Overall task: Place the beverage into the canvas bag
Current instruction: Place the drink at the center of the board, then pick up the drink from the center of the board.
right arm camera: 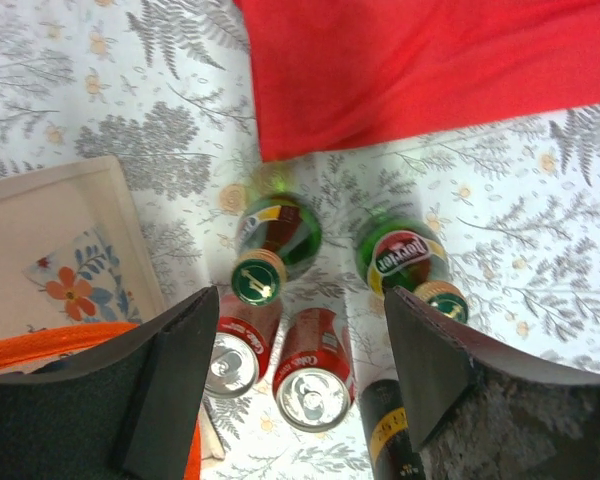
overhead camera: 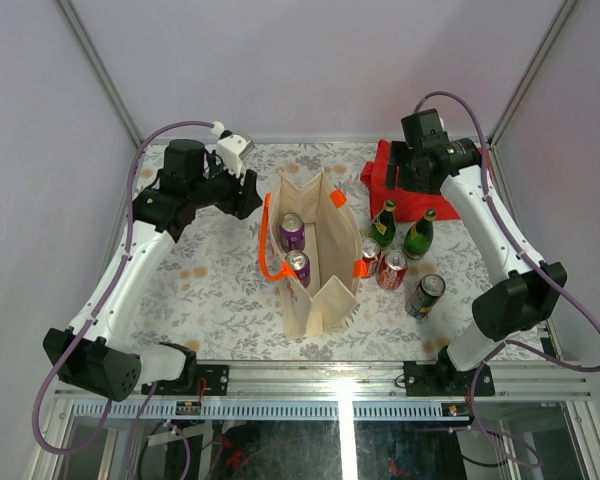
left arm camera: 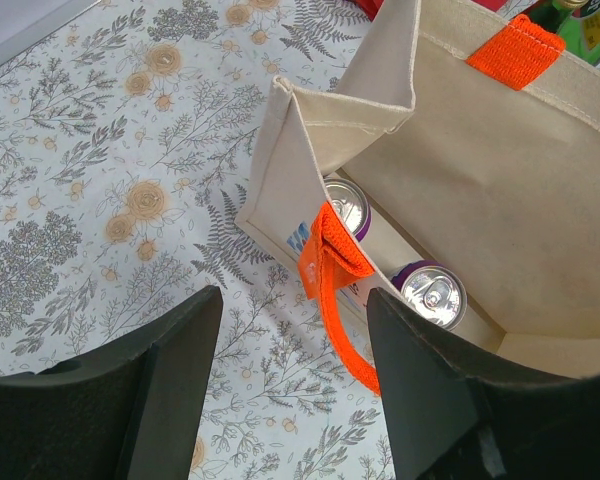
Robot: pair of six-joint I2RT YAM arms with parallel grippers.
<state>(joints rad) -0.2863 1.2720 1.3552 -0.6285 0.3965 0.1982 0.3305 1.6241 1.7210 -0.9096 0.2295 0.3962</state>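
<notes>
Your left gripper (left arm camera: 295, 295) hovers just left of the bag (overhead camera: 325, 290), jaws partly apart and empty. Inside the bag two purple cans (overhead camera: 292, 232) already stand, so you're likely partway. Right of the bag wait two red cans (overhead camera: 392, 270), two green bottles (overhead camera: 419, 236) and a dark can (overhead camera: 425, 296). Your right gripper (right arm camera: 300, 295) hangs above them, wide open, holding nothing.

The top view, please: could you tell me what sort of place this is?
Most likely a robotics lab test cell: plain white panels in a metal frame enclose the floral-clothed table, and the left arm and right arm are bolted to an aluminium rail, trailing cables.
</notes>
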